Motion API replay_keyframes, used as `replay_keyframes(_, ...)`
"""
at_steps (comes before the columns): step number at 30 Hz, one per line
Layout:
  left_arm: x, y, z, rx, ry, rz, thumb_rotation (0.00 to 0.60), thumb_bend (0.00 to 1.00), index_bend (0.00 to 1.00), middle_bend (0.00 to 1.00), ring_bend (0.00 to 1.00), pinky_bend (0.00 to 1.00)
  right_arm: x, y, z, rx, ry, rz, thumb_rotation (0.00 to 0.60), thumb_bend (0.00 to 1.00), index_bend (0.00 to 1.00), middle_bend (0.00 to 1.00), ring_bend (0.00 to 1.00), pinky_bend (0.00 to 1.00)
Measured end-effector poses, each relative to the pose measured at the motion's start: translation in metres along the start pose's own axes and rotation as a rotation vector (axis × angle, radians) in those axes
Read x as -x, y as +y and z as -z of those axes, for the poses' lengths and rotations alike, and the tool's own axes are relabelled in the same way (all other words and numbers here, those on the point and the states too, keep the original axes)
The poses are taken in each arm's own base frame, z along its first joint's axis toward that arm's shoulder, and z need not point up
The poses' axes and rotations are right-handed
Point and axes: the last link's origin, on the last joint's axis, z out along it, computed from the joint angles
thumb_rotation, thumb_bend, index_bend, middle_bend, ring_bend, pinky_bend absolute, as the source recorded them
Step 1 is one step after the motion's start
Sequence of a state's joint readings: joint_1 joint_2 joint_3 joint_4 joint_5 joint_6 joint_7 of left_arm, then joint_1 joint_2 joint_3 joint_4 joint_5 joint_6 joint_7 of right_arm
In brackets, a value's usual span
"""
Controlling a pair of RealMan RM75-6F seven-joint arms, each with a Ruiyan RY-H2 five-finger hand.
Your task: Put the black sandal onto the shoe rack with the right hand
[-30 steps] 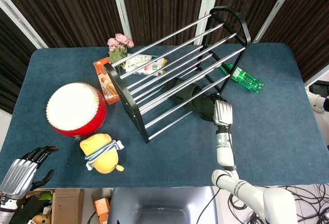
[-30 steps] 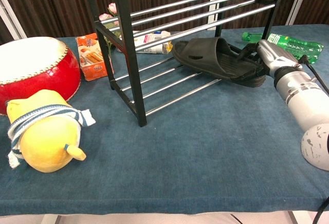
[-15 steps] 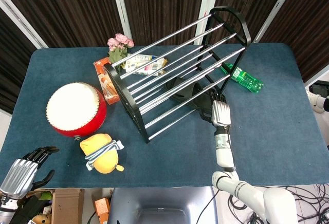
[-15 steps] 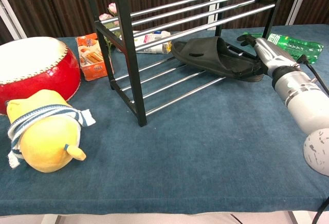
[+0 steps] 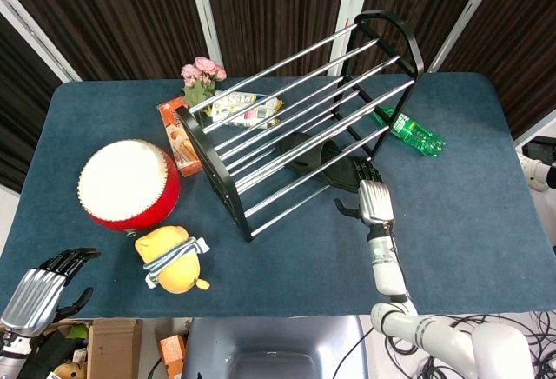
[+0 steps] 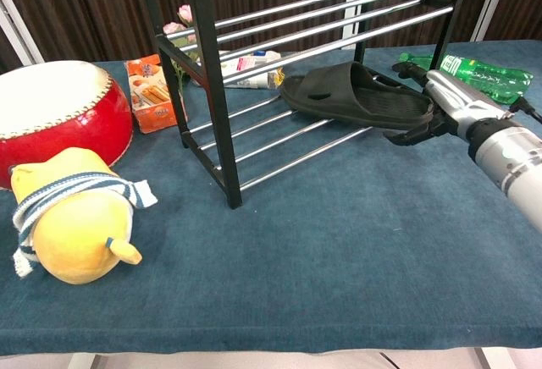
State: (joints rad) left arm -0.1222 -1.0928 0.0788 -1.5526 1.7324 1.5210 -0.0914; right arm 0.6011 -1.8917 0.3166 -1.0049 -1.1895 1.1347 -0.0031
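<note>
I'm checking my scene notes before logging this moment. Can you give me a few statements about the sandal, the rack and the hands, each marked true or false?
1. The black sandal lies on the lower bars of the shoe rack. True.
2. The right robot hand has its fingers open at the sandal's heel end. True.
3. The green bottle stands upright on the rack's top tier. False: it lies on the table beside the rack.
4. The left robot hand holds the yellow plush toy. False: it is open at the table's near corner, apart from the toy.
</note>
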Motion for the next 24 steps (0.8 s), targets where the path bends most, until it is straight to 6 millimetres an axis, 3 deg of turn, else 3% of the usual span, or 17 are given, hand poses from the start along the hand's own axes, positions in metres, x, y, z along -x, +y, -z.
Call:
replay_keyframes(5, -0.001, -0.001, 0.000, -0.006, 0.006, 0.000, 0.600, 0.35, 0.28, 0.26, 0.25, 0.47, -0.016, 0.001, 0.042, -0.063, -0.039, 0.129, 0.600, 0.19, 0.06, 0.06, 0.01, 0.12)
replay_keyframes(8, -0.003, -0.001, 0.000, -0.011, 0.016, 0.000, 0.600, 0.35, 0.28, 0.26, 0.25, 0.47, -0.036, 0.008, 0.075, -0.085, -0.051, 0.198, 0.600, 0.19, 0.08, 0.07, 0.03, 0.12)
replay_keyframes(16, -0.006, -0.002, 0.002, -0.031, 0.059, -0.021, 0.600, 0.35, 0.28, 0.26, 0.25, 0.47, -0.107, 0.055, 0.172, -0.083, -0.041, 0.388, 0.600, 0.18, 0.11, 0.07, 0.04, 0.18)
replay_keyframes(20, -0.006, -0.001, 0.003, -0.039, 0.068, -0.036, 0.600, 0.35, 0.27, 0.26, 0.25, 0.47, -0.122, 0.073, 0.200, -0.063, -0.089, 0.460, 0.600, 0.16, 0.07, 0.07, 0.05, 0.19)
replay_keyframes(24, -0.004, 0.001, 0.005, -0.058, 0.065, -0.049, 0.600, 0.35, 0.25, 0.24, 0.24, 0.46, -0.125, 0.080, 0.209, -0.056, -0.115, 0.456, 0.600, 0.16, 0.02, 0.07, 0.05, 0.18)
